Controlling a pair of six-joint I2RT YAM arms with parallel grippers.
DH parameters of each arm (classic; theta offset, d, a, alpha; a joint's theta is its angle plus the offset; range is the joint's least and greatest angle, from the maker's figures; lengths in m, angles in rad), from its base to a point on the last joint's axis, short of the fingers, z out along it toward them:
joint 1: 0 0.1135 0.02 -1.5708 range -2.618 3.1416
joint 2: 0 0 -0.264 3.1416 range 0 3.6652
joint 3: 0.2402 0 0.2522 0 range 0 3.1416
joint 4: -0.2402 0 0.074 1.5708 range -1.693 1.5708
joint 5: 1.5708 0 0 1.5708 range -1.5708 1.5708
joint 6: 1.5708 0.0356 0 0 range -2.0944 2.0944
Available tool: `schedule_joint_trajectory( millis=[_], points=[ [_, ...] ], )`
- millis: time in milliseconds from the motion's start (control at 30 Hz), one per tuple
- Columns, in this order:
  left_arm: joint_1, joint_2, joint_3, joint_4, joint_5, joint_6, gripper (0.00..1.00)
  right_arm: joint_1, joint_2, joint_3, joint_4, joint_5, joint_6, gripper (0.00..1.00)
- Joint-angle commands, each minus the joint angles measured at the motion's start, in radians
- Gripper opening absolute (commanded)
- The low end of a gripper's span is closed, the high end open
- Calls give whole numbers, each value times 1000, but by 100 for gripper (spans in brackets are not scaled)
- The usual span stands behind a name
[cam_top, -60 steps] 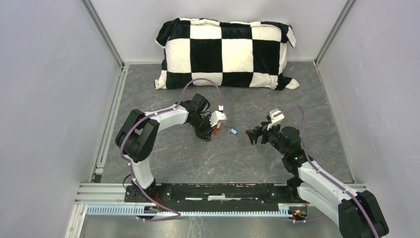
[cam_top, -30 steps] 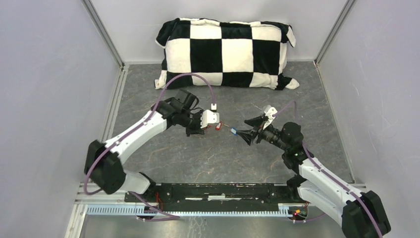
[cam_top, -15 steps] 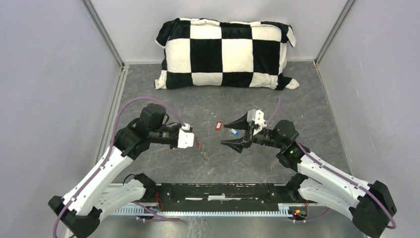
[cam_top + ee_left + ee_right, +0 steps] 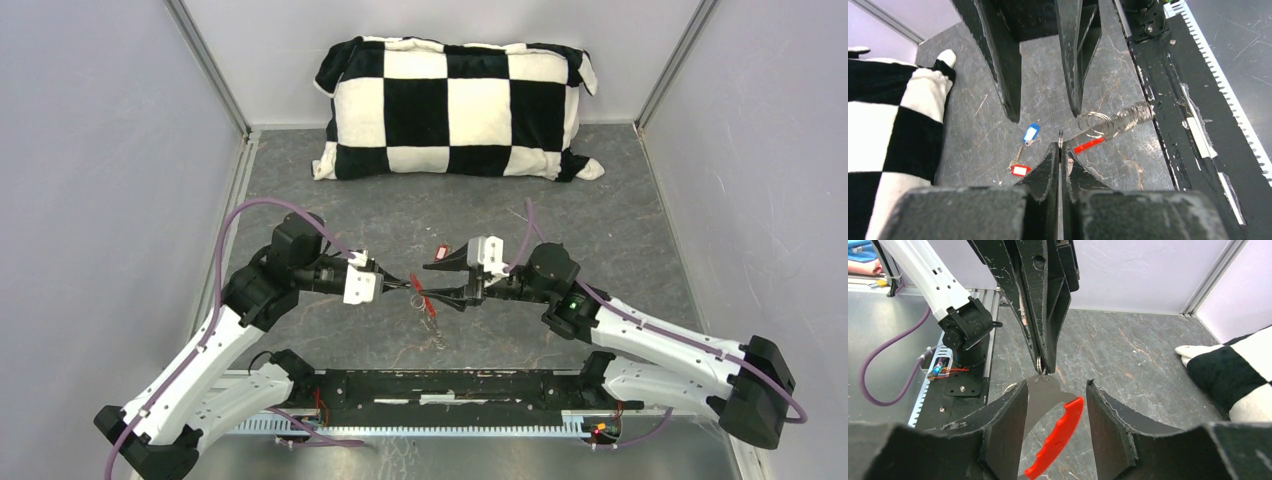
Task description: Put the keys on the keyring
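Left pincer (image 4: pixel 1060 148) clamped on thin silver keyring (image 4: pixel 1061 137), right pincer (image 4: pixel 1056 387) apart; tiny tagged keys (image 4: pixel 1031 133) nearby.

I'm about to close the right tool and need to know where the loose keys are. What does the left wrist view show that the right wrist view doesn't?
Only left wrist: the blue-tagged key and the red-and-white-tagged key lying on the table, plus a bunch of silver rings.
Only right wrist: the left arm's base, and that the red piece sits inside the open right tool.
Both: the left tool shut on the keyring, the red piece near it, and the checkered pillow.
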Motion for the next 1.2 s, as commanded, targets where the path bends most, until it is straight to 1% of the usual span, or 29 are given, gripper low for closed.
schedule_joint_trajectory(
  millis=[0, 200, 367, 800, 967, 1000, 1033, 1067, 1167],
  points=[
    [-2, -23, -1, 77, 76, -36, 2, 37, 35, 77, -16, 59, -75, 51],
    [-3, -38, -3, 107, 85, -75, 2, 59, 59, 94, -22, 62, -86, 43],
    [-2, -52, -16, 134, 83, -112, 2, 70, 70, 112, -29, 57, -86, 33],
    [-2, -66, -42, 149, 86, -148, 2, 106, 80, 118, -8, 105, -68, 24],
    [-2, -71, -50, 148, 86, -155, 2, 116, 79, 115, 4, 140, -65, 23],
    [-2, -73, -52, 149, 87, -155, 2, 118, 76, 113, 9, 151, -63, 27],
    [-2, -75, -53, 149, 87, -155, 2, 119, 73, 111, 13, 163, -64, 34],
    [-2, -76, -55, 149, 86, -156, 2, 121, 70, 108, 15, 174, -63, 38],
    [-2, -78, -57, 149, 86, -158, 2, 122, 54, 96, 27, 194, -66, 39]
  ],
)
